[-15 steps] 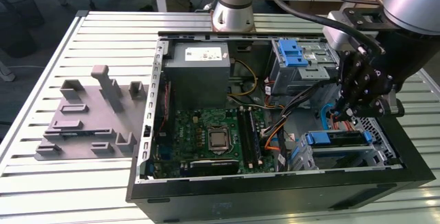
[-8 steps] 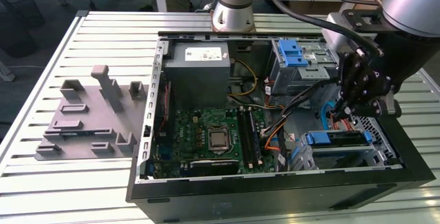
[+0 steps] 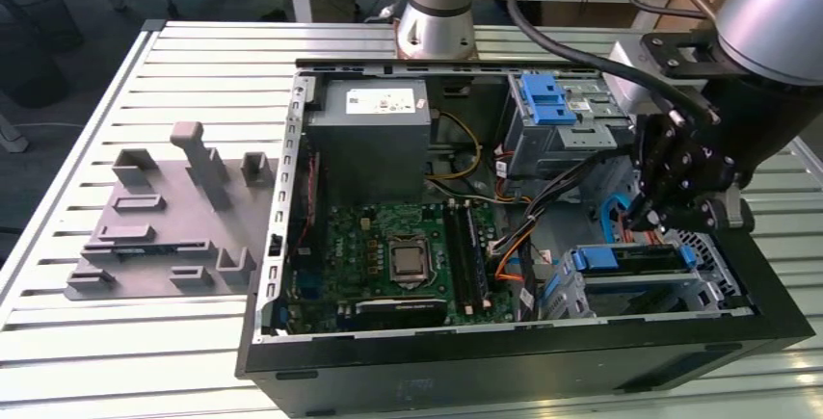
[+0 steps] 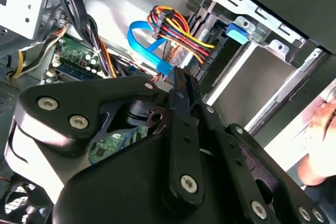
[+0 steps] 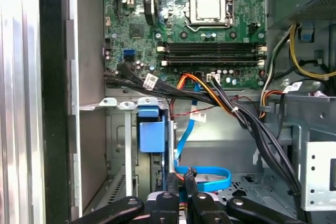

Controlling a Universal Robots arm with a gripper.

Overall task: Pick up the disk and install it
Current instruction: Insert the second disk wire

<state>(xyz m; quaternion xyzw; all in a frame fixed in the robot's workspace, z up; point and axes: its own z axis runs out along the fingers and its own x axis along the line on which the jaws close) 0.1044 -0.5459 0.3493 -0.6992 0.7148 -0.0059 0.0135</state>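
The disk (image 3: 627, 259) sits edge-on in the lower drive bay at the front right corner of the open computer case (image 3: 515, 352), with its blue rails showing. In the first wrist view its blue rail end (image 5: 150, 134) faces the camera inside the bay. My gripper (image 3: 646, 215) hangs just above and behind the disk, inside the case. Its fingers (image 5: 174, 181) are closed on something thin, most likely a cable, and they look pressed together in the second wrist view, where the gripper (image 4: 184, 75) points at a cable bundle.
A blue flat cable (image 5: 210, 178) and a bundle of coloured wires (image 4: 178, 30) lie right under the fingers. An upper silver cage with a blue latch (image 3: 546, 101), a grey power supply (image 3: 373, 140) and the motherboard (image 3: 399, 255) fill the case. A person's hand (image 4: 321, 145) is at the case's edge. A grey fixture (image 3: 168, 217) lies at the exterior view's left.
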